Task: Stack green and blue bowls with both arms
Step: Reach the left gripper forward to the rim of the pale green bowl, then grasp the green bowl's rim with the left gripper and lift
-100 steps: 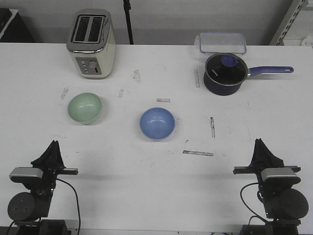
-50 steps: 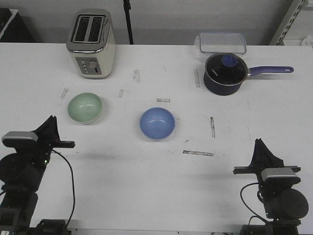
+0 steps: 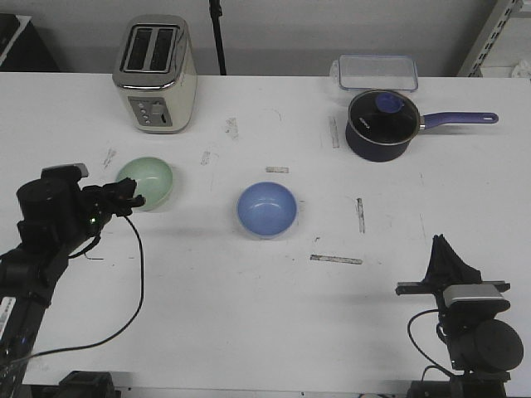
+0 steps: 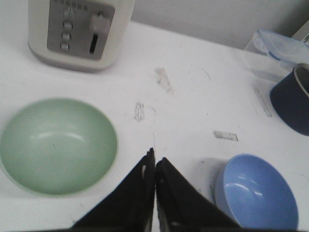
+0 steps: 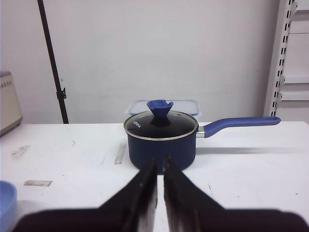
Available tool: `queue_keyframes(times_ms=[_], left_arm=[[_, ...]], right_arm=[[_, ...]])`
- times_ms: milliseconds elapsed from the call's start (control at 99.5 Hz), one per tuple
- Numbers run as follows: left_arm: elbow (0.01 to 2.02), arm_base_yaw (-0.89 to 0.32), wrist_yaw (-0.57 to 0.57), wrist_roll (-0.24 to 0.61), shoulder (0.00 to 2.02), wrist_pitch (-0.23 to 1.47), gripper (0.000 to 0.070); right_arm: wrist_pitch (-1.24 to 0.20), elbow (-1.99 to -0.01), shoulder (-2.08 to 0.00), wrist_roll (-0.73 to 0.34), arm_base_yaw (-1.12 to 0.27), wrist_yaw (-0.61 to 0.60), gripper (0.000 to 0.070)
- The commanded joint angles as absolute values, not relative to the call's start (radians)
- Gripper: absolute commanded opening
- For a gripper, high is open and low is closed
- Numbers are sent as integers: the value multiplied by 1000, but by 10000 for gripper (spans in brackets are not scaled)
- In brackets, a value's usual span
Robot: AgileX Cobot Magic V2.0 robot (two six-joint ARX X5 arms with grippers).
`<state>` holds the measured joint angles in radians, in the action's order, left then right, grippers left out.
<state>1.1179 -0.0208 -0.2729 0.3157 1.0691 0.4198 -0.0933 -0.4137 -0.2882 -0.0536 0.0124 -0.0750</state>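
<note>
The pale green bowl sits empty on the table at the left; it also shows in the left wrist view. The blue bowl sits empty near the middle and shows in the left wrist view. My left gripper is shut and empty, high above the table, short of the green bowl; in its wrist view it points between the two bowls. My right gripper is shut and empty at the near right, far from both bowls, and in its wrist view it faces the saucepan.
A toaster stands at the back left. A dark navy saucepan with glass lid and purple handle stands at the back right, a clear lidded box behind it. Tape marks dot the white table.
My left arm has risen from the near left corner and moved forward and right toward the green bowl, still high and short of it. The right arm and both bowls have not moved.
</note>
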Motion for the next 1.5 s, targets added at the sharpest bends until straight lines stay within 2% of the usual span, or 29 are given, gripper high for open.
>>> queue_keyframes(times_ms=[0, 241, 512, 784, 824, 944, 1075, 1175, 1216, 1487], left_arm=[[1172, -21, -295, 375, 1122, 466, 1], [1277, 40, -291, 352, 1290, 542, 1], [1434, 133, -139, 330, 1445, 662, 1], [1618, 159, -134, 295, 1614, 835, 6], [1627, 159, -129, 295, 1633, 840, 26], [1628, 159, -115, 296, 1680, 859, 184], [1628, 159, -103, 296, 1725, 892, 235], [1628, 159, -104, 303, 1753, 890, 412], [1628, 159, -104, 303, 1762, 889, 460], [1628, 157, -104, 304, 1825, 870, 447]], right_arm=[[-82, -410, -288, -62, 12, -74, 15], [-82, -410, -288, -63, 12, -74, 15], [-82, -410, -288, -62, 12, -74, 15], [-82, -410, -288, -62, 12, -74, 15], [-82, -410, -288, -62, 12, -74, 15], [-82, -410, -288, -62, 12, -74, 15], [-82, -410, -288, -62, 12, -74, 15], [-82, -410, -288, -62, 12, -74, 15], [-82, -410, -288, -62, 12, -74, 15], [-82, -410, -288, -62, 12, -74, 15]])
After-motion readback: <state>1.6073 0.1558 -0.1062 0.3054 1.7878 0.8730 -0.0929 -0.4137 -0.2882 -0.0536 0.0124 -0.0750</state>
